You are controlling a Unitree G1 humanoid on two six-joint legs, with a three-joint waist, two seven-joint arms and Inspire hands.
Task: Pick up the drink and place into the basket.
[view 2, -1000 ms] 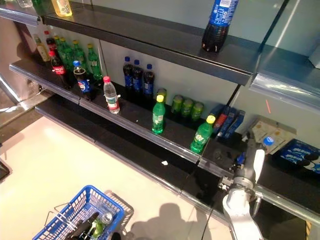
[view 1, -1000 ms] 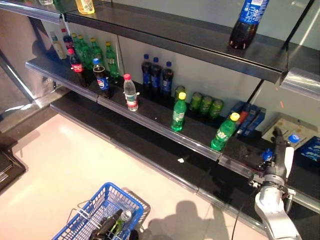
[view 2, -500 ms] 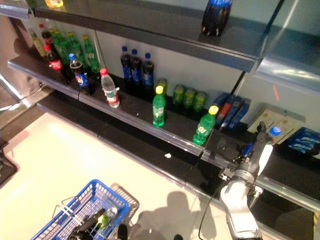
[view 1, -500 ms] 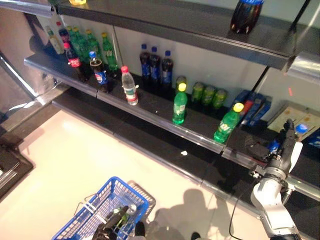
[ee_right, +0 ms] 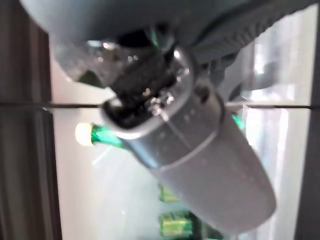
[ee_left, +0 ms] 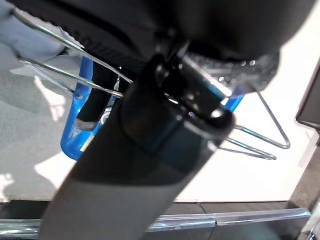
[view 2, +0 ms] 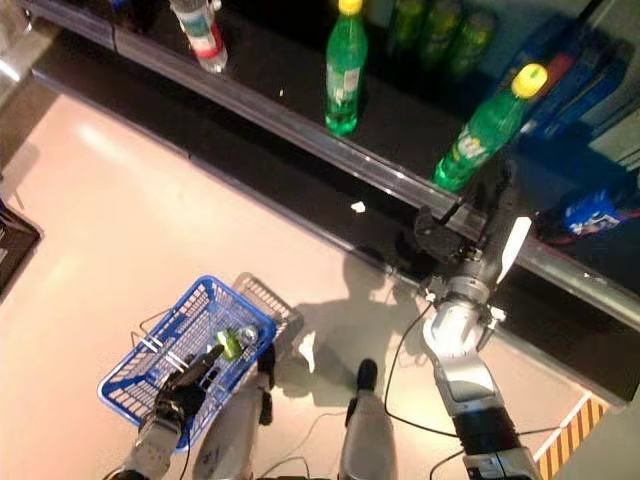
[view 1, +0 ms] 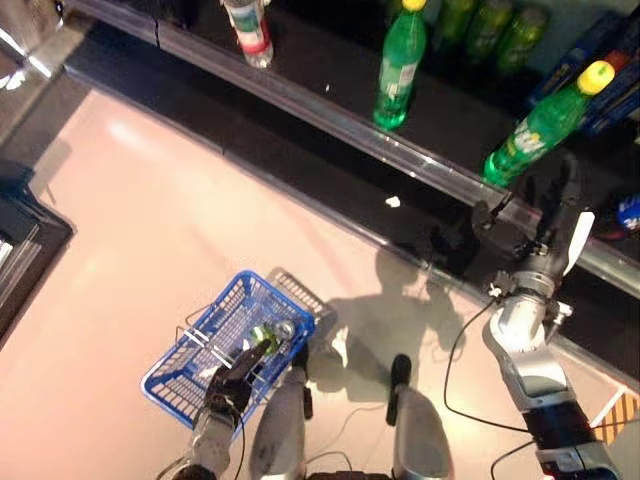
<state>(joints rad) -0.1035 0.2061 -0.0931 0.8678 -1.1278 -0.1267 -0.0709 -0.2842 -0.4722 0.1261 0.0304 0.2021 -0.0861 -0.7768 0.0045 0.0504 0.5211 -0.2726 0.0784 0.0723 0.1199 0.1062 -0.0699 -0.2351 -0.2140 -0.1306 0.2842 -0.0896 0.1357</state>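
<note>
A green bottle with a yellow cap (view 1: 540, 125) stands tilted at the front of the dark shelf (view 1: 330, 100). My right hand (view 1: 548, 225) is raised just in front of and below it, fingers straight and open, holding nothing and not touching it. The right wrist view shows the same bottle (ee_right: 100, 135) past the thumb. The blue wire basket (view 1: 190, 365) hangs above the floor at the lower left with a green can (view 1: 268, 334) inside. My left hand (view 1: 232, 378) is curled on the basket's wire handle (ee_left: 75, 75).
A second green bottle (view 1: 398, 70) and a water bottle with a red label (view 1: 250, 25) stand further left on the shelf. Green cans (view 2: 440, 30) and blue boxes (view 2: 590, 210) lie behind. Pale floor stretches between shelf and basket.
The camera has tipped down, so the whole picture has shifted. My right hand has moved left, from right of the yellow-capped bottle to directly before it. The left hand still holds the basket.
</note>
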